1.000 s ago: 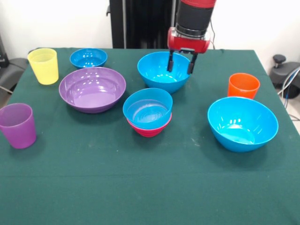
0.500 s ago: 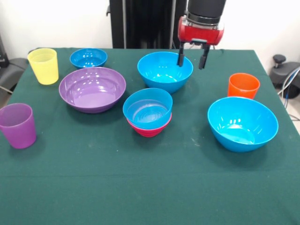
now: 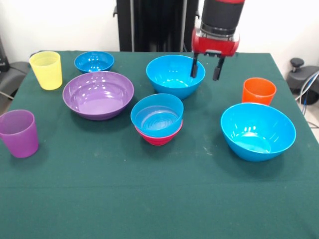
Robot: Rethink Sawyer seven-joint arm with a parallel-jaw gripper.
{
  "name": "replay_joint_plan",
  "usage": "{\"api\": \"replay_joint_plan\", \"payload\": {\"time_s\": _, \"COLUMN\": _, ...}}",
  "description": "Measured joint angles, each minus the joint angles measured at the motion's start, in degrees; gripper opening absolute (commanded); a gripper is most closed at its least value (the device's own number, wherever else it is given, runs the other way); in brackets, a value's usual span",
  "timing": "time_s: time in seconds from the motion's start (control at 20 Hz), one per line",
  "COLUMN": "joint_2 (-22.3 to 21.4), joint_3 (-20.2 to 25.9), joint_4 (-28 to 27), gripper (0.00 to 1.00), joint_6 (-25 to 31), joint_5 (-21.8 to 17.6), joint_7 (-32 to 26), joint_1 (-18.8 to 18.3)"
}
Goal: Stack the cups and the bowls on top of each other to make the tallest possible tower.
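the red and black gripper (image 3: 205,68) hangs over the near-right rim of the far glossy blue plastic bowl (image 3: 174,75), its two dark fingers spread fairly wide and holding nothing. one finger shows against the bowl's inner wall and the other outside it, so the rim appears to lie between them, though from this single view it is hard to say whether they straddle it or float above it.

the start of the tower (image 3: 158,118) is a mid-sized blue bowl nested in a small magenta bowl; it sits toward the camera and to the picture's left of the gripper. judging from this, the next move is a pinch on the rim, then a carry toward the camera onto that pair.

the opaque orange plastic cup (image 3: 258,90) stands just right of the gripper, apart from it.
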Motion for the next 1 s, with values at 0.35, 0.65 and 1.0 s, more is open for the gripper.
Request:
{"api": "replay_joint_plan", "payload": {"time_s": 0.35, "joint_2": 4.98, "joint_3": 0.02, "joint_4": -1.62, "gripper": 1.00, "joint_6": -3.77, "joint_5": 0.02, "joint_7": 0.00, "joint_1": -0.50}}
{"api": "replay_joint_plan", "payload": {"time_s": 0.65, "joint_2": 6.65, "joint_3": 0.01, "joint_4": -2.20, "gripper": 1.00, "joint_6": -5.46, "joint_5": 0.02, "joint_7": 0.00, "joint_1": -1.79}}
{"api": "replay_joint_plan", "payload": {"time_s": 1.0, "joint_2": 6.68, "joint_3": -0.02, "joint_4": -2.19, "gripper": 1.00, "joint_6": -5.44, "joint_5": 0.02, "joint_7": 0.00, "joint_1": -2.78}}
